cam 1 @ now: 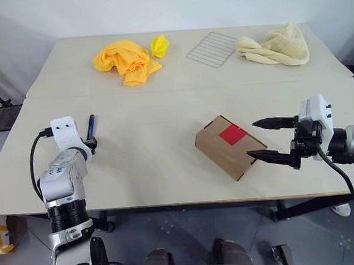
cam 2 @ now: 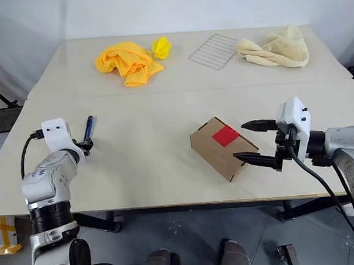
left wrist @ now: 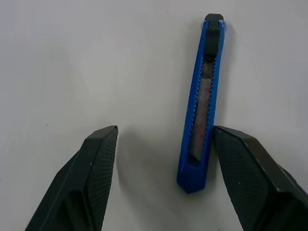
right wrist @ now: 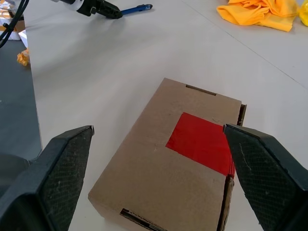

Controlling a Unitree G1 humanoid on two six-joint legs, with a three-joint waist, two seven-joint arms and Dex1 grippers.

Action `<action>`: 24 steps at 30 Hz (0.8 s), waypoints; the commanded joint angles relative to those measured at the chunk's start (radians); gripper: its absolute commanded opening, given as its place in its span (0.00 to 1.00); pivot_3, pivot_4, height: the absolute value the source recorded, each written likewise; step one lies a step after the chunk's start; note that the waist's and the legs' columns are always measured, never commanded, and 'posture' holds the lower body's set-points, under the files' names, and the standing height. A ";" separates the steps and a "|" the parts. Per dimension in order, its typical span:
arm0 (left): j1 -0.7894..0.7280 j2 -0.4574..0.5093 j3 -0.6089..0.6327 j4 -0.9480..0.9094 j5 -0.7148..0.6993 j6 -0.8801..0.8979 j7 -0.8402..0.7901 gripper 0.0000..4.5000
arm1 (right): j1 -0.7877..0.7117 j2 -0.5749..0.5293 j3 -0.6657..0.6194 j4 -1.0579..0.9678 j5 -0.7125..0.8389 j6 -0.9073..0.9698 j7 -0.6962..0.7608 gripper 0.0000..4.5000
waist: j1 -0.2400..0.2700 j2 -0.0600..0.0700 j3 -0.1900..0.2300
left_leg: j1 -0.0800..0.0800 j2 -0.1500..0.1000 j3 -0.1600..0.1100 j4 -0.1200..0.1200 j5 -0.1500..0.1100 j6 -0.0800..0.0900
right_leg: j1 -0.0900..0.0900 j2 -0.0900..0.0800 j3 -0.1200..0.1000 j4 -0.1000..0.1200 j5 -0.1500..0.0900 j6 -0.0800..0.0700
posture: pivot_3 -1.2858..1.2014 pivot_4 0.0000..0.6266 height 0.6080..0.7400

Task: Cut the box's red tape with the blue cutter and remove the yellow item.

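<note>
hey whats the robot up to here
The robot is about to pick up the blue cutter, which lies flat on the table. Its left tool is open with the cutter's near end between the fingers, close to one of them, not yet gripped. The right tool is open beside the box, which is shut with its red tape uncut. Cloths and a wire rack lie at the far side.

I see box (cam 1: 230,147) closed, flat | red tape (cam 1: 233,133) uncut on its top | blue cutter (left wrist: 201,103) flat, well left of box
</note>
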 commanded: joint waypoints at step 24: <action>-0.008 0.023 0.017 0.065 -0.020 0.099 -0.061 0.38 | 0.006 -0.037 -0.040 -0.030 0.011 0.015 -0.020 1.00 | -0.003 0.001 0.000 | 0.001 0.000 0.001 0.001 0.000 0.000 | 0.000 0.000 0.001 0.002 0.000 0.000 | 0.52 0.24 1.00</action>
